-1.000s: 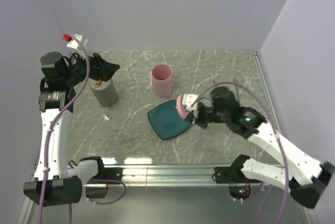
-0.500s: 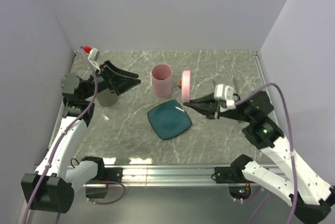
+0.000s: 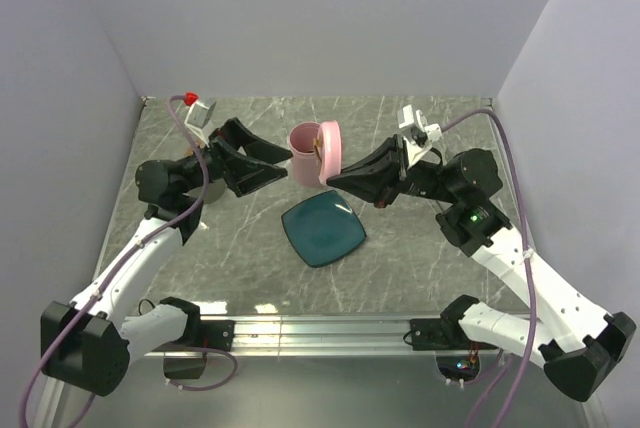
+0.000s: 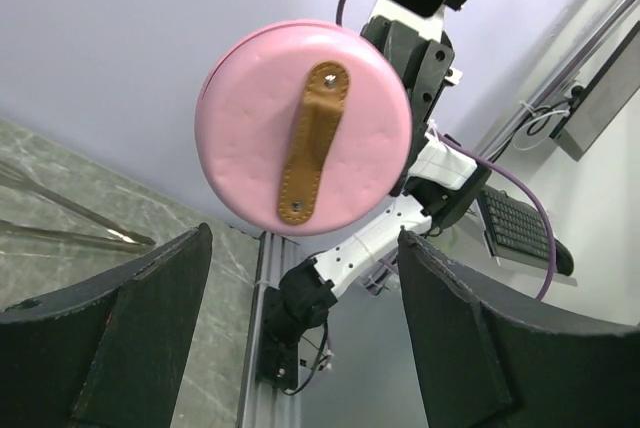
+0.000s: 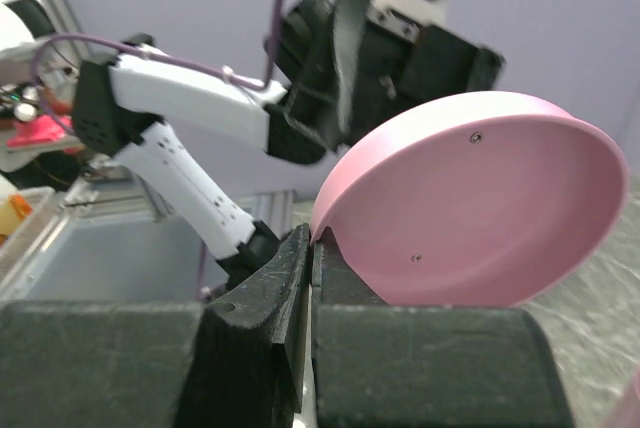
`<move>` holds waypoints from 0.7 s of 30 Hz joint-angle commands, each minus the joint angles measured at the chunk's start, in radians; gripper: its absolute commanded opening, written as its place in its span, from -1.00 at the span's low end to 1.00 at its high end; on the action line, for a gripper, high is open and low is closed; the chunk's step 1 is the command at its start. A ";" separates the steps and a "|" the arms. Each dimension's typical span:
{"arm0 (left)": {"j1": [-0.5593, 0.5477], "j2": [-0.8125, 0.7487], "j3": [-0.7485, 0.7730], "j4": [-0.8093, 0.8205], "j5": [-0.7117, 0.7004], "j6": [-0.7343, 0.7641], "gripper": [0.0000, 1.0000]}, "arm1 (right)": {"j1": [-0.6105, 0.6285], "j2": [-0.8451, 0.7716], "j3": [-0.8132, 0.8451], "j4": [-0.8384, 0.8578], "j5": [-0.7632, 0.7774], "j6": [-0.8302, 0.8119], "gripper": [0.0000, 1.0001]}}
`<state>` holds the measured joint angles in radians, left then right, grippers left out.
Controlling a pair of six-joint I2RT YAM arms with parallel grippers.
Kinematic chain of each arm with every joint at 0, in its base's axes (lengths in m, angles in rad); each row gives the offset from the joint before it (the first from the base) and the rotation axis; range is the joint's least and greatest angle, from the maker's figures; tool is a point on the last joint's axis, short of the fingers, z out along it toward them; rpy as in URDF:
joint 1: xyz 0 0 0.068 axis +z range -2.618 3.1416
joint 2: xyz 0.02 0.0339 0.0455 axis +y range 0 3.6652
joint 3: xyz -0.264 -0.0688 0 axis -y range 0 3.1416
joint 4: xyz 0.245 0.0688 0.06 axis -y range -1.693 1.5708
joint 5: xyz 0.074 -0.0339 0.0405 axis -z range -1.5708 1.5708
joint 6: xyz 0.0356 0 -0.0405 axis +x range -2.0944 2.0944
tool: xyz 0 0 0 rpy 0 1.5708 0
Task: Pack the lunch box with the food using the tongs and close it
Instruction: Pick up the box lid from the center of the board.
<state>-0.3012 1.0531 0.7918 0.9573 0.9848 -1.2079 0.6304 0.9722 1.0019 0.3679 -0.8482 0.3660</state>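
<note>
The lunch box, a pink round cup (image 3: pixel 307 155), stands upright at the back middle of the table. Its pink lid (image 3: pixel 331 151) with a brown strap hangs on edge just right of the cup's mouth. My right gripper (image 3: pixel 332 180) is shut on the lid's rim, which sits pinched between the fingers (image 5: pixel 312 238). The lid's strap side (image 4: pixel 310 138) faces my left gripper (image 3: pixel 275 165), which is open and empty a little left of the cup. Its hollow underside (image 5: pixel 480 198) faces the right wrist. The food is out of view and the tongs lie on the table.
A bare teal square plate (image 3: pixel 322 229) lies in front of the cup. The left arm hides the spot at the back left where a grey canister stood. The metal rail (image 3: pixel 320 326) runs along the near edge. Walls close in the back and both sides.
My right arm has lifted the lid from beside the plate up and back to the cup's mouth. The left arm has swung right from the grey canister toward the cup, its jaws slightly narrower.
</note>
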 commanded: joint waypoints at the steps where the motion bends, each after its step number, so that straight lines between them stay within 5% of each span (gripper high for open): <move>1: -0.045 0.018 0.037 0.112 -0.044 -0.024 0.59 | -0.003 0.028 0.050 0.144 -0.017 0.122 -1.00; 21: -0.110 0.062 0.138 -0.060 -0.138 0.082 0.23 | 0.051 0.091 0.089 0.161 -0.002 0.154 -1.00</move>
<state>-0.3996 1.1114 0.8917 0.8913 0.8642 -1.1591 0.6765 1.0615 1.0313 0.4896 -0.8577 0.5198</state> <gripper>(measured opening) 0.619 0.030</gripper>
